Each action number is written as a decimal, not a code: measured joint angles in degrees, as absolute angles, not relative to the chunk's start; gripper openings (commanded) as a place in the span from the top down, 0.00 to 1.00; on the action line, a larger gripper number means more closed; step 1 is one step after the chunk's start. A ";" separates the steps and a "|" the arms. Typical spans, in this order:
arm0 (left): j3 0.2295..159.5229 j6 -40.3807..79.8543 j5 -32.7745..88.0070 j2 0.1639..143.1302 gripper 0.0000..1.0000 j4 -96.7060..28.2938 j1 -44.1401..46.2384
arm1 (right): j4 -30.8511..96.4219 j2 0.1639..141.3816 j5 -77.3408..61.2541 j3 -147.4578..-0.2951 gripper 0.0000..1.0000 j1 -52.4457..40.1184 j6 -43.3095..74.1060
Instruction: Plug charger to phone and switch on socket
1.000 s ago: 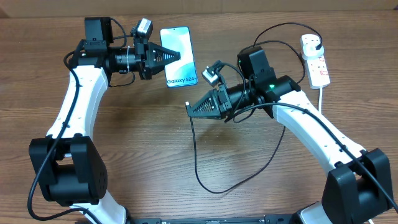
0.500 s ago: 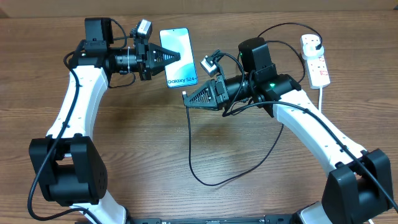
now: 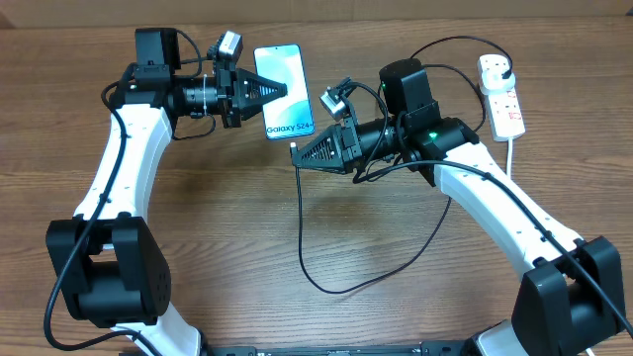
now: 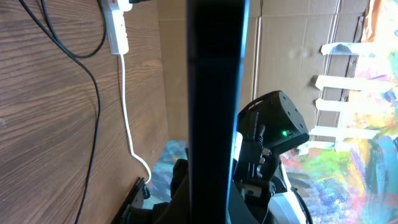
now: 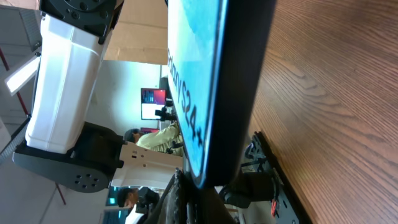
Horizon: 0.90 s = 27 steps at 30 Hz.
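The phone (image 3: 281,65), its blue screen reading "Galaxy S24+", is held off the table at the back by my left gripper (image 3: 281,92), which is shut on its left side. In the left wrist view the phone is a dark upright bar (image 4: 214,93). My right gripper (image 3: 300,156) is shut on the connector tip of the charger (image 3: 305,259), just below the phone's lower end. In the right wrist view the phone's screen (image 5: 193,81) stands right above my closed fingers (image 5: 186,200). The socket (image 3: 501,94) lies at the back right with the black plug in it.
The black cable hangs from the right gripper, loops over the wooden table (image 3: 198,247) in front and runs back under the right arm. The strip's thick white cord (image 3: 511,148) trails toward the front. Cardboard stands behind the table.
My right gripper has moved toward the back with the connector tip, close to the phone's lower end, pulling the cable loop with it. The left gripper and phone have stayed put.
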State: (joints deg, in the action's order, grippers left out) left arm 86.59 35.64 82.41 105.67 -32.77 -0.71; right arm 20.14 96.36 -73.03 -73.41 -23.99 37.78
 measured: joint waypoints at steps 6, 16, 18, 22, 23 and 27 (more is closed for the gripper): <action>86.59 35.64 82.00 105.67 0.96 -32.77 -0.71 | 20.08 96.36 -73.03 -73.41 0.96 -23.99 38.41; 86.59 35.00 81.78 105.67 0.96 -34.11 -0.71 | 18.63 96.36 -72.36 -73.41 0.96 -23.99 38.87; 86.59 34.35 81.78 105.67 0.96 -35.24 -0.71 | 18.63 96.36 -72.01 -73.41 0.96 -23.99 38.96; 86.59 33.93 81.76 105.67 0.96 -35.59 -0.71 | 18.68 96.36 -71.46 -73.41 0.96 -23.99 38.98; 86.59 33.91 81.76 105.67 0.96 -35.62 -0.71 | 18.72 96.36 -71.33 -73.41 0.96 -23.99 39.00; 86.59 33.91 81.76 105.67 0.96 -35.64 -0.71 | 18.94 96.36 -71.09 -73.41 0.96 -23.99 39.00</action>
State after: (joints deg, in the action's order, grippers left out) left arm 86.59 33.91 81.76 105.67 -35.64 -0.71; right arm 18.94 96.36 -71.09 -73.41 -23.99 39.00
